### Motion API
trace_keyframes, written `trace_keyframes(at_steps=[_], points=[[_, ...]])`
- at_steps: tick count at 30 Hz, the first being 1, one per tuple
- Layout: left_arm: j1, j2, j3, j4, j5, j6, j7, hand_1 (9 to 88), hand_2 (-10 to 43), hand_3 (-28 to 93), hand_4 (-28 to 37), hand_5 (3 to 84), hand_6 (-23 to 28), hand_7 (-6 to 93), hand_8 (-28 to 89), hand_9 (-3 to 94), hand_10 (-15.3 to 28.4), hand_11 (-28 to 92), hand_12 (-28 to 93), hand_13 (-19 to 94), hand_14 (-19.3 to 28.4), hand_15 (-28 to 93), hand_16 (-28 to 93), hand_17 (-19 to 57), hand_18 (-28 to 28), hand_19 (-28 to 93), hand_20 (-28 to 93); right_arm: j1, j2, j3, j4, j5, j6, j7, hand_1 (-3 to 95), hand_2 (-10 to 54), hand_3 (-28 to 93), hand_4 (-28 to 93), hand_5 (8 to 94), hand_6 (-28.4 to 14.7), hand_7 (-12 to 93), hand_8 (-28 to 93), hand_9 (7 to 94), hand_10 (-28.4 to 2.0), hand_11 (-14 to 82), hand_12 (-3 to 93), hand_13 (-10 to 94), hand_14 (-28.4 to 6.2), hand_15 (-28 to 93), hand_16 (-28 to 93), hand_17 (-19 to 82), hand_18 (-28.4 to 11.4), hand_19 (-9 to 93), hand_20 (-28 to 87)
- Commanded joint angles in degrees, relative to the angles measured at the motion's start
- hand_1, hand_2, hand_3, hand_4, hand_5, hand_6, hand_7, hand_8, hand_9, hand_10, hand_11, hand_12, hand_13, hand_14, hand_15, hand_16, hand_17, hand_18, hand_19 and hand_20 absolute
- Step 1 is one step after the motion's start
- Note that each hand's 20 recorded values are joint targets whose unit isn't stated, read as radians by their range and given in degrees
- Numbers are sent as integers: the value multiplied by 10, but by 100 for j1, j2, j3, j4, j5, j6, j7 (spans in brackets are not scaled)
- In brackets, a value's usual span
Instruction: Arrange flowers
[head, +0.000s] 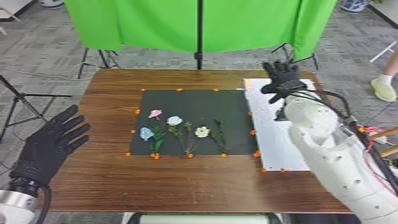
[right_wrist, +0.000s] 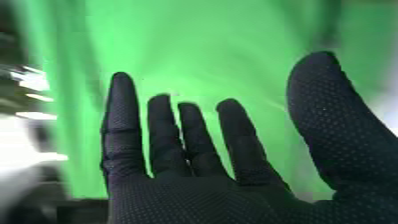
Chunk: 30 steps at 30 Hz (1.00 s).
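Several flowers (head: 174, 121) on dark mat (head: 195, 99), left of R hand (head: 283, 80), right of L hand (head: 44, 147). Both hands open & empty, fingers straight. White board (head: 282, 150) runs from nr R hand back twd robot; green cloth (head: 142, 25) beyond it.

"What are you wearing?"
"Matt black cloth. On my right hand (head: 284, 81), at two o'clock, it has a finely dotted, slightly rough face; my left hand (head: 43, 149), at eight, wears black cloth too."
"And your right arm (head: 330, 145)?"
"A smooth, hard white shell, at four."
"Beneath you?"
"The table (head: 102, 187) is smooth brown wood with streaky grain. The dark mat (head: 191, 102) at its middle looks flat and matt."
"At twelve?"
"A green curtain (head: 147, 25): soft, creased cloth."
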Motion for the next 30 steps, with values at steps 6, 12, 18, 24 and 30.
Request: trace_keyframes(at_steps=[6, 12, 18, 24, 30], points=[[18, -29, -19, 15, 20, -63, -48, 251, -3, 696, -282, 244, 17, 205, -118, 197, 97, 213, 154, 138, 121, 330, -6, -118, 183, 404, 71, -353, 554, 602, 854, -151, -246, 603, 253, -94, 899, -283, 184, -85, 143, -99, 167, -151, 119, 225, 180, -124, 219, 187, 36, -203, 518, 154], [51, -74, -42, -19, 14, -24, -82, 252, -3, 695, -282, 244, 16, 205, -118, 197, 97, 212, 154, 138, 121, 331, -7, -118, 183, 404, 71, -425, 486, 748, 984, -57, -427, 399, 254, -95, 902, -283, 231, -70, 204, -143, 231, -136, 172, 193, 259, -101, 296, 154, 53, -209, 561, 191], [1, -82, -27, -24, 22, 5, -63, 252, -3, 697, -282, 245, 16, 206, -118, 198, 97, 213, 153, 138, 121, 329, -7, -118, 183, 404, 71, -322, 481, 454, 1255, -602, 239, -87, 323, -95, 903, -282, 375, -3, 295, -208, 465, -75, 297, 166, 504, -36, 428, 140, 126, -192, 641, 258], [23, -116, -13, -21, 24, -7, -63, 253, -2, 696, -283, 244, 16, 207, -119, 198, 97, 212, 153, 139, 121, 328, -7, -118, 183, 404, 71, -428, 493, 378, 1201, -542, 837, -201, 438, -73, 789, -283, 680, 42, 414, -148, 825, -35, 220, 348, 751, -3, 502, 257, 231, -165, 721, 353], [34, -106, -9, -14, 22, -11, -50, 255, 0, 696, -282, 245, 16, 208, -120, 198, 97, 212, 153, 138, 122, 330, -7, -118, 183, 404, 71, -625, 495, 460, 938, -591, 1086, -239, 445, -63, 807, -283, 748, 35, 415, -124, 859, -40, 278, 335, 786, -14, 558, 229, 257, -167, 751, 368]])
